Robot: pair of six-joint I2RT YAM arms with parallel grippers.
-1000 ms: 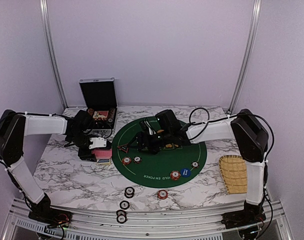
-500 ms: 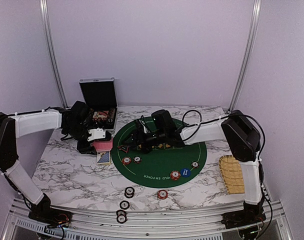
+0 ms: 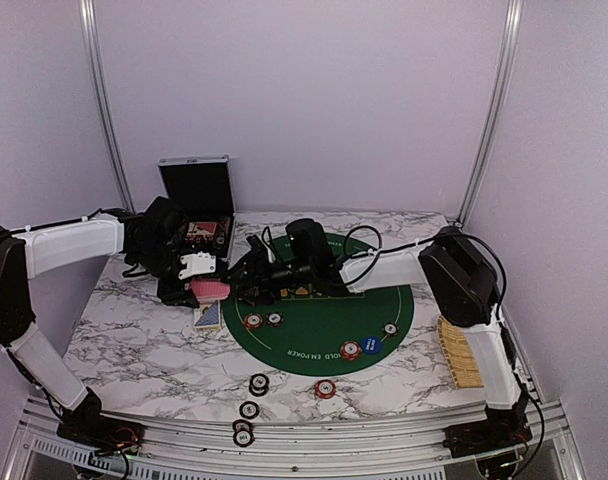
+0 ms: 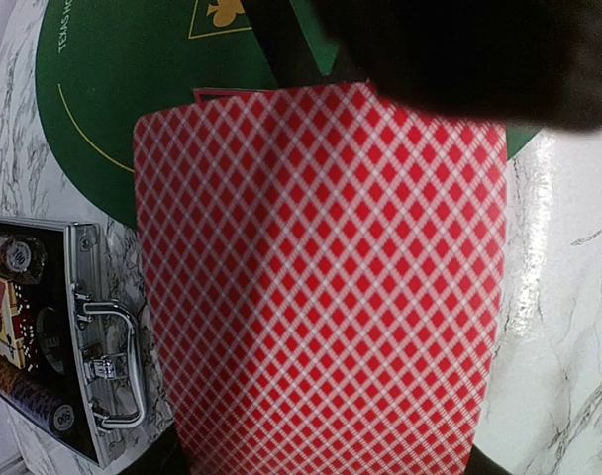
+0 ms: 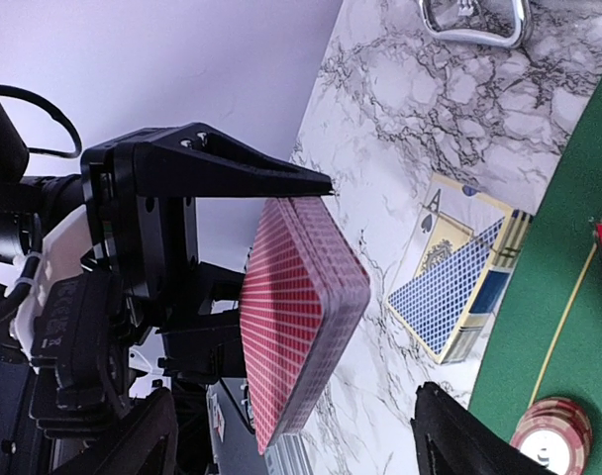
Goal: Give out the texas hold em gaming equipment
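**Deck presented, right end effector ready to draw**

The left end effector (image 3: pixel 202 288) is clamped on the deck of red-backed playing cards (image 5: pixel 301 317). One finger presses on each long edge, and the deck hangs above the worktop (image 3: pixel 134 350). The right end effector (image 5: pixel 293 388) has its fingers apart. The deck is straight ahead of it, close, but not touching. Below the deck a blue card box (image 5: pixel 459 287) lies flat.

In my judgement the cards are light, thin and smooth, so they slide easily on each other and bend a little. The top card is best taken at its free edge, away from the left fingers, with a gentle pinch. Otherwise several cards may come off together.
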